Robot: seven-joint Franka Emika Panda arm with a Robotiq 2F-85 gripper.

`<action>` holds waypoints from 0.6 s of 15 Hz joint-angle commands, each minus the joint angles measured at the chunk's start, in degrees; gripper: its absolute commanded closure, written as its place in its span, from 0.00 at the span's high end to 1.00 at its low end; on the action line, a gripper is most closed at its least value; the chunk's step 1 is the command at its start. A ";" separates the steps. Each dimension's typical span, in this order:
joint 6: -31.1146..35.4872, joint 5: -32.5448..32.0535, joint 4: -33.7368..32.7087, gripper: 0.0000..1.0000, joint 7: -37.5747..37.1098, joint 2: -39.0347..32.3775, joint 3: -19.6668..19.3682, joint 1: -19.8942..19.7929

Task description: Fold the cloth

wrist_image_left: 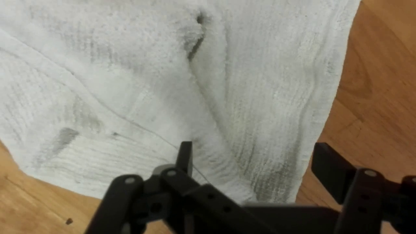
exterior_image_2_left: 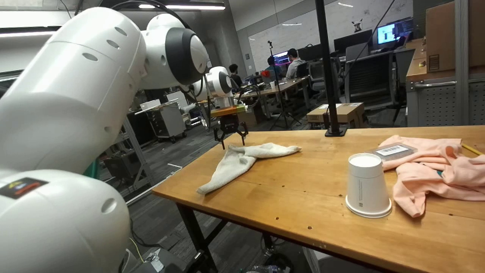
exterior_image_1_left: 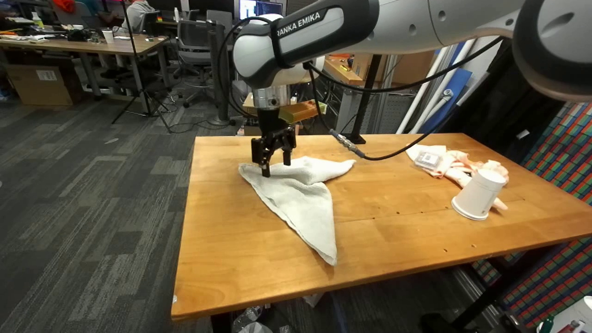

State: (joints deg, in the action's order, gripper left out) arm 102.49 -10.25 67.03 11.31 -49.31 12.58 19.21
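A white cloth lies rumpled and partly folded over on the wooden table, in both exterior views (exterior_image_1_left: 303, 196) (exterior_image_2_left: 237, 165). One corner points to the table's front edge and another sticks out to the right. My gripper (exterior_image_1_left: 276, 168) points down at the cloth's back left part, and it also shows in an exterior view (exterior_image_2_left: 233, 145). In the wrist view my gripper (wrist_image_left: 253, 156) is open with nothing between its fingers. One finger is over the cloth (wrist_image_left: 269, 81), the other just past its edge over bare wood. Whether the fingertips touch the cloth I cannot tell.
A white upturned cup (exterior_image_1_left: 478, 194) (exterior_image_2_left: 367, 185) stands on the table (exterior_image_1_left: 393, 245). Beside it lie a peach garment (exterior_image_1_left: 495, 169) (exterior_image_2_left: 428, 185) and a small clear case (exterior_image_1_left: 428, 160) (exterior_image_2_left: 394, 150). A black pole (exterior_image_2_left: 327, 76) rises at the back edge. A cable hangs from the arm.
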 commanded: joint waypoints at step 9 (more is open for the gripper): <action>20.11 1.04 33.98 1.00 8.66 23.47 -2.49 -14.45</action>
State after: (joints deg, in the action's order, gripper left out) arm 116.18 -10.25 89.86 17.27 -34.05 10.83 6.98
